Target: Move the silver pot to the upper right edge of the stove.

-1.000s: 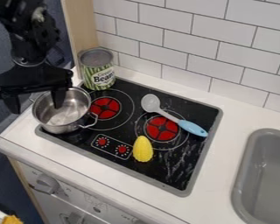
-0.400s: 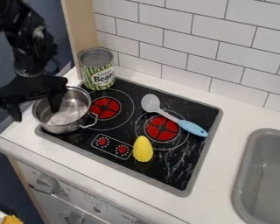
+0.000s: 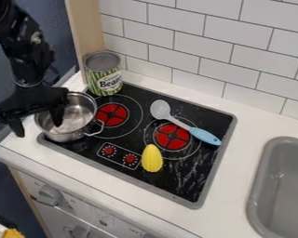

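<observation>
Gripper (image 3: 37,122) fingers apart, you're straddling the left rim of the pot (image 3: 65,133), which is sitting over the stove's (image 3: 170,181) left edge; likely light, stiff and slick, it's needing a firm wall pinch.

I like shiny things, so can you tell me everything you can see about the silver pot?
The silver pot is round and shiny, and looks like metal. It has an open top with a rim and no lid, and a thin loop handle on the side facing the red burners. It stands upright at the left end of the black stove. The robot's gripper is open, with one finger reaching down inside the pot and the other outside it. I can't tell whether they touch.
</observation>
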Motion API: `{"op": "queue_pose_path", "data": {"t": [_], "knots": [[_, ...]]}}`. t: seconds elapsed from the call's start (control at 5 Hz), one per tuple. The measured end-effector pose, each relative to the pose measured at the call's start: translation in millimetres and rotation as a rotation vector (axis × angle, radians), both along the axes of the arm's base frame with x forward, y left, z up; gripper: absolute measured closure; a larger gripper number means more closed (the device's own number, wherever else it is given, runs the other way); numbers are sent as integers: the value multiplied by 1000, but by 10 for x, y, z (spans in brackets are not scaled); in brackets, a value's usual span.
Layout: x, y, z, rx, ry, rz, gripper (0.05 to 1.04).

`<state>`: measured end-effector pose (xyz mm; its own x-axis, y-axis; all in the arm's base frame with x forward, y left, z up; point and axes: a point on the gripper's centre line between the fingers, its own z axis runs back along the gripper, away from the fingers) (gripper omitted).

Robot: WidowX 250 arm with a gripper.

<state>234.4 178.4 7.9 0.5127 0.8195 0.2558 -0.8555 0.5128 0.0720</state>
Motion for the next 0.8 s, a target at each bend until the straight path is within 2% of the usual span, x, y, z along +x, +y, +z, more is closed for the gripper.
{"op": "queue_pose_path", "data": {"t": [0.2, 0.4, 0.6, 0.8], "knots": [[-8, 16, -75, -81, -15, -25, 406], [14, -21, -188, -141, -14, -58, 717], [34, -12, -192, -154, -36, -89, 926], [-19, -25, -188, -167, -48, -89, 998]]}}
